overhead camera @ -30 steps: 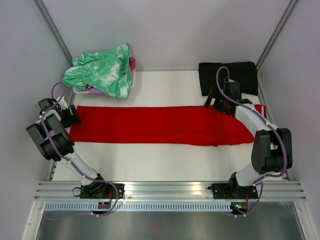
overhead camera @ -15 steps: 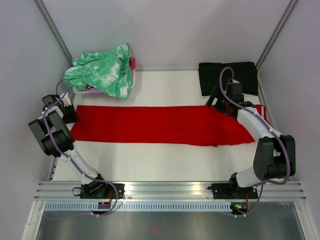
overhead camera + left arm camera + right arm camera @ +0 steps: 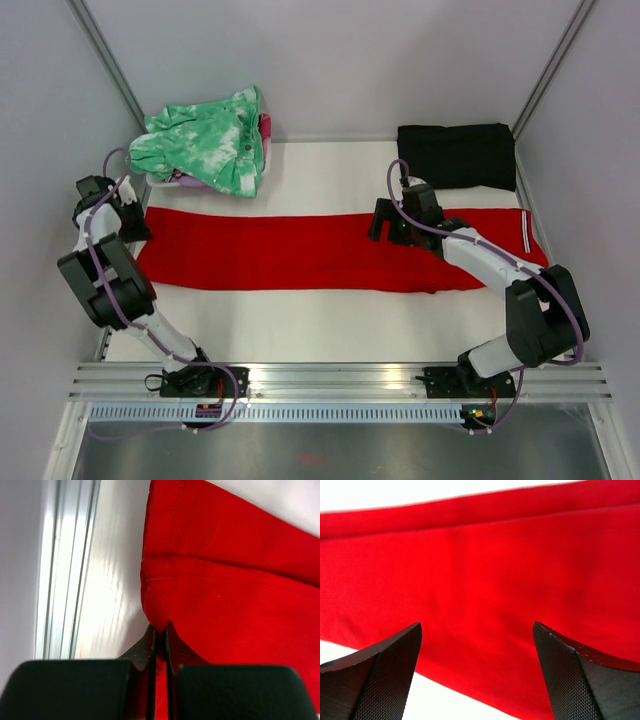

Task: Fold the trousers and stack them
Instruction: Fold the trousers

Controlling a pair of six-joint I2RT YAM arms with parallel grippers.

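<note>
trousers [image 3: 300, 250] flat, L gripper [image 3: 159, 631] pinching them, R gripper [image 3: 476, 630] wide

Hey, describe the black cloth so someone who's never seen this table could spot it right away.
On the white table, look to the far right corner. The black folded cloth lies flat there, just beyond the waistband end of the red trousers. It is the only dark, squared piece; the green-and-white garment is a crumpled heap far left.
</note>
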